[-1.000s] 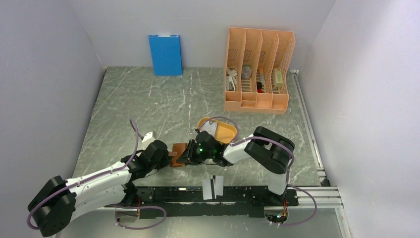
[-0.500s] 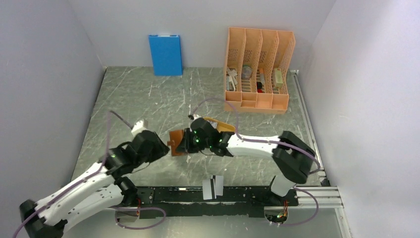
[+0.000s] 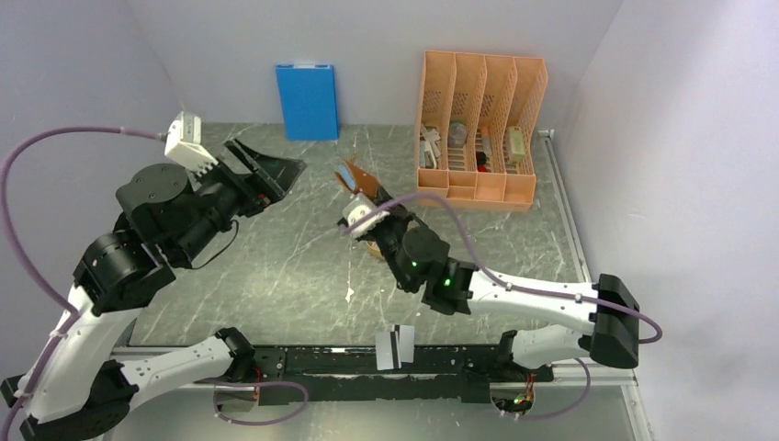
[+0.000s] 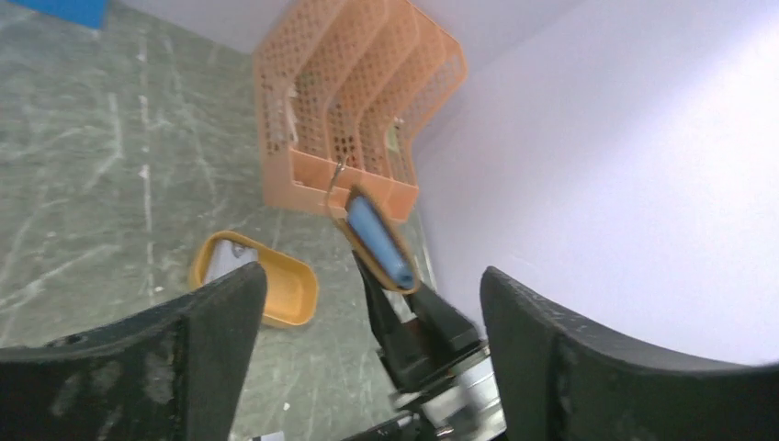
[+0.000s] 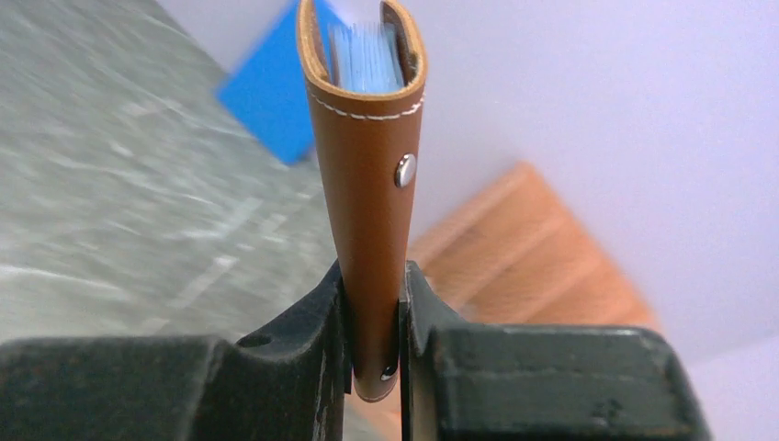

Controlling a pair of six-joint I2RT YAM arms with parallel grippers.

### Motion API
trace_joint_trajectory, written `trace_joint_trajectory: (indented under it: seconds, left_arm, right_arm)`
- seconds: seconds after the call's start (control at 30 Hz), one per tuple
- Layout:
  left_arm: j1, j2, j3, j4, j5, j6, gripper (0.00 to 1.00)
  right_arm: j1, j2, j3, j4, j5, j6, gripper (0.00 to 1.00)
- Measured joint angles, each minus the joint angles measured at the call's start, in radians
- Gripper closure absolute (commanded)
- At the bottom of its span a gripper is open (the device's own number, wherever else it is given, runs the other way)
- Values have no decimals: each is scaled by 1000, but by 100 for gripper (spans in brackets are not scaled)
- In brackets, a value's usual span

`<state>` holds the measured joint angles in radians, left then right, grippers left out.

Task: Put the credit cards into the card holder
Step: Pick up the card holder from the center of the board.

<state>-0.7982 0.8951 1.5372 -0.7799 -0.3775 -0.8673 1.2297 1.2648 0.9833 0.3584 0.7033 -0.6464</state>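
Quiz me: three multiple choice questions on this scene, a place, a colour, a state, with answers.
1. The striped white card lies: A at the table's near edge; B in a tray; C against a box.
2. The cards in the card holder are: A red; B black; C pale blue.
3. The left gripper has its fingers: A shut on a card; B open, empty; C shut tight.
A, seen there from above; C, blue edges show in its open top; B, wide empty gap.
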Motion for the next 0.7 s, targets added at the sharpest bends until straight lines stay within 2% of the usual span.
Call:
trace_joint_trajectory:
  seconds: [0.13,0.3,0.47,0.7]
  left_arm:
    - [0,38,-3,49,99,-13,3]
    - [0,96,-22,83,249,-47,3]
    - [0,130,-58,70,320,-66,3]
    - [0,77,-103,48,369,-98,3]
  right_arm:
    - [35,10,-187,372,72,-470,100]
    - [94,14,-302,644,43,-828,100]
    - [100,-9,-341,779,23,-1002,100]
    - [100,-11,-349,863,19,-1118,100]
